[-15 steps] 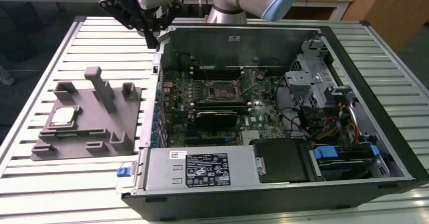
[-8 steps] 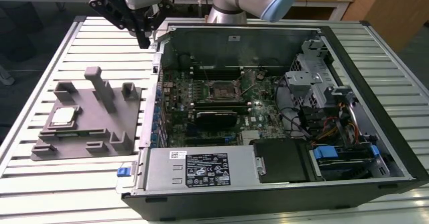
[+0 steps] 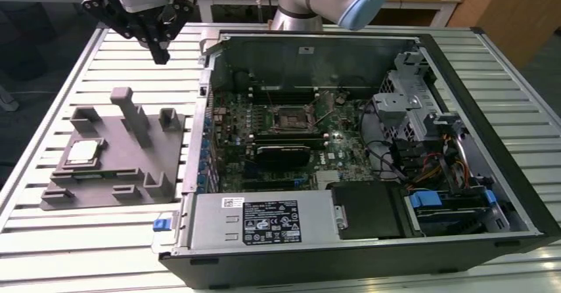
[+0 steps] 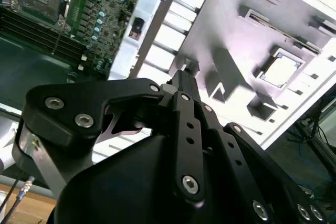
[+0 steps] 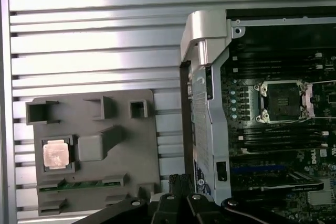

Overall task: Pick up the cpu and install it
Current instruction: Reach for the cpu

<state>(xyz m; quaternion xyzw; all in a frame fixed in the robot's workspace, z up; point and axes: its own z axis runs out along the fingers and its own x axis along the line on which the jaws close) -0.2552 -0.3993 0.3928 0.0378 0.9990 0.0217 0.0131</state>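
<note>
Silver cpu (image 3: 83, 152): lies flat, metal top up, in a square recess of the fixture (image 3: 123, 175), on the side toward the exterior view's left. It is untouched and not yet picked up. It shows in both wrist views too (image 4: 282, 70) (image 5: 55, 154).
Fixture: grey plastic block on the slatted table (image 3: 52, 76), just beside the open case (image 3: 491, 109), on the exterior view's left of it.
Gripper (image 3: 160, 58): hangs above the table beyond the fixture's far edge, near the case's far corner and well apart from the cpu. Its fingers look drawn narrow, tips together, with nothing between them (image 4: 185, 77) (image 5: 178, 179).
Cpu from gripper: nearer in the scene, toward the exterior view's left, and lower. The fixture's upright posts stand between the two.
Axis: the cpu is square, so it has no long side. Its edges run in line with the fixture's edges.
Socket (image 3: 287, 117): silver-framed, on the motherboard (image 3: 263, 135) inside the case, on the exterior view's right of the fixture. It looks empty (image 5: 283, 102).
Stage: by my judgement the approach, with no part of the install done.
</note>
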